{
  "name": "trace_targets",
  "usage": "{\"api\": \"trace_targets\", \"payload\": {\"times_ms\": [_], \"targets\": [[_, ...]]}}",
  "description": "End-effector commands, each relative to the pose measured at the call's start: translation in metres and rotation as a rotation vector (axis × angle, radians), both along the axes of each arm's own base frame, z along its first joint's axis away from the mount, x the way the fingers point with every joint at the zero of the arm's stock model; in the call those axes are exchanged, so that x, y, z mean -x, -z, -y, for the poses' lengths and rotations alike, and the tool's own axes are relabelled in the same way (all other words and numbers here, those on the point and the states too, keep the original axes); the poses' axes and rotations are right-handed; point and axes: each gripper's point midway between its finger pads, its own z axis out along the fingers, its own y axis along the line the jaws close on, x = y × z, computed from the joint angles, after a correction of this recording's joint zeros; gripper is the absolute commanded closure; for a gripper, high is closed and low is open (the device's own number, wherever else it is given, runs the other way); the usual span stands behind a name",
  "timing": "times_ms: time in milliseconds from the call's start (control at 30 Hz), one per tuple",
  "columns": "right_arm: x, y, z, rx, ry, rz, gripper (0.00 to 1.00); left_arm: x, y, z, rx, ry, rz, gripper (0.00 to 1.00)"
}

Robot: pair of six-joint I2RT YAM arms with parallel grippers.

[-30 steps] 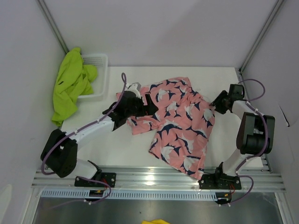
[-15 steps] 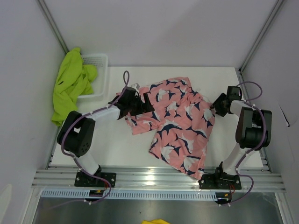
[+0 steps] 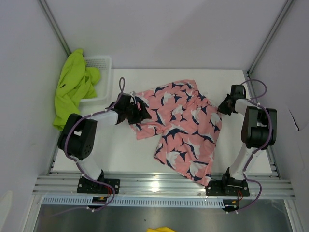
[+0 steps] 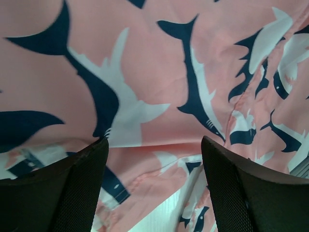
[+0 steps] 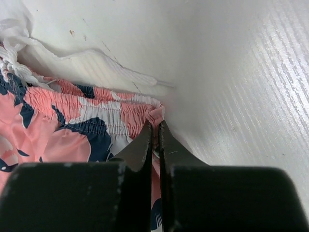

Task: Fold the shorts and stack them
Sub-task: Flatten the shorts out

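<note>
The pink fabric shorts with navy-and-white shark print (image 3: 181,128) are laid out centrally, their waistband corner pinched by the right gripper (image 5: 155,126). The left gripper (image 4: 154,142) is held spread over the opposite edge; an equally firm pinch is advised there before lifting. The plain lime green shorts (image 3: 72,92) are draped over a white mesh basket (image 3: 102,62).

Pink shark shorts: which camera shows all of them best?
The top camera: the whole pink shorts lie spread on the table. The left wrist view shows only close-up print beyond the open left tool. The right wrist view shows just a waistband corner pinched by the shut right tool.
</note>
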Motion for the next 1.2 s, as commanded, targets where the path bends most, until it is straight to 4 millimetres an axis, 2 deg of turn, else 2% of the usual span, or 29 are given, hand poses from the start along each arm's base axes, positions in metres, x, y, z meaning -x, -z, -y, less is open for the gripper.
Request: {"api": "trace_targets", "payload": {"times_ms": [0, 167, 333, 367, 400, 467, 500, 567, 633, 800, 933, 1000, 1167], "targets": [[0.000, -0.002, 0.017, 0.047, 0.054, -0.018, 1.00, -0.005, -0.002, -0.006, 0.050, 0.015, 0.022, 0.21], [-0.002, -0.011, 0.040, 0.071, 0.153, 0.000, 1.00, -0.001, 0.010, -0.014, 0.038, 0.011, 0.004, 0.28], [-0.016, -0.022, 0.047, 0.086, 0.178, 0.012, 1.00, 0.003, 0.026, -0.022, 0.009, 0.010, -0.020, 0.31], [-0.016, -0.018, 0.052, 0.103, 0.191, -0.003, 1.00, 0.004, 0.030, -0.023, 0.006, 0.010, -0.027, 0.32], [-0.021, -0.023, 0.057, 0.115, 0.201, -0.001, 1.00, 0.004, 0.031, -0.024, 0.001, 0.008, -0.028, 0.33], [-0.022, -0.017, 0.064, 0.125, 0.212, -0.042, 1.00, 0.004, 0.036, -0.028, -0.005, 0.006, -0.033, 0.33], [-0.031, -0.025, 0.067, 0.130, 0.209, -0.025, 1.00, 0.002, 0.038, -0.031, -0.004, 0.001, -0.033, 0.34], [-0.034, -0.019, 0.068, 0.128, 0.205, -0.049, 1.00, 0.004, 0.042, -0.031, 0.005, 0.006, -0.049, 0.34], [-0.041, -0.023, 0.071, 0.138, 0.212, -0.040, 1.00, -0.001, 0.041, -0.033, 0.004, 0.002, -0.043, 0.36], [-0.039, -0.018, 0.092, 0.158, 0.266, -0.085, 1.00, -0.003, 0.045, -0.040, -0.007, -0.015, -0.045, 0.38], [-0.034, -0.012, 0.095, 0.146, 0.284, -0.106, 1.00, -0.003, 0.046, -0.040, -0.009, -0.019, -0.045, 0.39], [-0.031, -0.011, 0.096, 0.143, 0.290, -0.115, 0.96, -0.003, 0.046, -0.041, -0.011, -0.020, -0.046, 0.39], [-0.035, -0.019, 0.082, 0.074, 0.234, -0.076, 0.89, -0.008, 0.034, -0.042, -0.011, -0.038, -0.009, 0.38]]}}
